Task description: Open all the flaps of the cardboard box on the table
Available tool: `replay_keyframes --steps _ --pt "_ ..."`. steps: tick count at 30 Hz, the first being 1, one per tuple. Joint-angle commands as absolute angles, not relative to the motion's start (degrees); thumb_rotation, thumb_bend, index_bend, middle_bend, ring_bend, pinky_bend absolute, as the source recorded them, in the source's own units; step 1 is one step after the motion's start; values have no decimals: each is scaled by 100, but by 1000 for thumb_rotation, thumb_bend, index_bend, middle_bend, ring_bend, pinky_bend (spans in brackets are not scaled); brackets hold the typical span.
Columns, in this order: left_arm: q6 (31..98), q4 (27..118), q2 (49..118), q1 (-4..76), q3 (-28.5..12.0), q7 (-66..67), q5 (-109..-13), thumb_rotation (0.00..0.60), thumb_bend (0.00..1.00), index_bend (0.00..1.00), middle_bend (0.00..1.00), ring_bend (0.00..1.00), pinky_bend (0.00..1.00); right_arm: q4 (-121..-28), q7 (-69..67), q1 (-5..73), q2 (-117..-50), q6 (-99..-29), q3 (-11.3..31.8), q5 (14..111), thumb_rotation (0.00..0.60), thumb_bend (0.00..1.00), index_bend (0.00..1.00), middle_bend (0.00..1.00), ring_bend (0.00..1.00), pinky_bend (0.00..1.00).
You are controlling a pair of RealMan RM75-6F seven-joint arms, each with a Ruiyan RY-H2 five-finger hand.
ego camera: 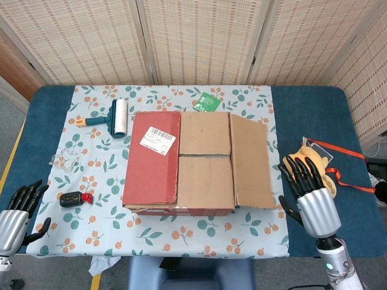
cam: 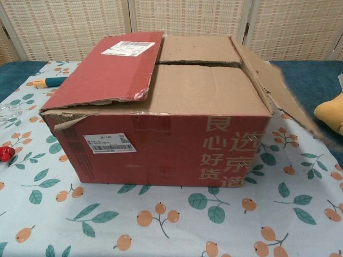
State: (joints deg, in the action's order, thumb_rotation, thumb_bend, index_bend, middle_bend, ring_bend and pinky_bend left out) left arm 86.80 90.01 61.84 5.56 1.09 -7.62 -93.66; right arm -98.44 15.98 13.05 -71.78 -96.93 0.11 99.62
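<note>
The red cardboard box sits mid-table. Its right outer flap is folded out over the right side, brown inside facing up. The left outer flap, red with a white label, still lies closed on top. Two brown inner flaps lie flat and meet at a seam. My right hand hovers to the right of the open flap, fingers spread, holding nothing. My left hand waits at the table's front left corner, fingers apart and empty. Neither hand shows in the chest view.
A lint roller lies behind the box at left, a green packet behind it. A small black and red device and a clear plastic piece lie to the left. A yellow plush toy with an orange lanyard sits right.
</note>
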Motion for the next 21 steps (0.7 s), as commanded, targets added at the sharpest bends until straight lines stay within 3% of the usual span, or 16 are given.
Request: replay_keyframes --steps 1,4,13,21 --pt "8672 8954 6216 589 122 -803 -9435 600 443 0 0 0 0 -9347 982 985 -7247 -9909 -116 9781 600 412 0 0 0 0" --pt "8658 8828 6313 634 147 -859 -9539 600 384 0 0 0 0 -9105 587 891 -7249 -10016 -62 9732 600 411 0 0 0 0" --pt "8868 8551 6698 813 159 -928 -10060 600 368 0 0 0 0 -8634 -18 517 -7131 -10340 -135 9812 600 412 0 0 0 0" --pt "8030 9955 6374 1237 174 57 -10049 600 367 0 0 0 0 -8559 -188 398 -7017 -10373 -20 9758 600 411 0 0 0 0"
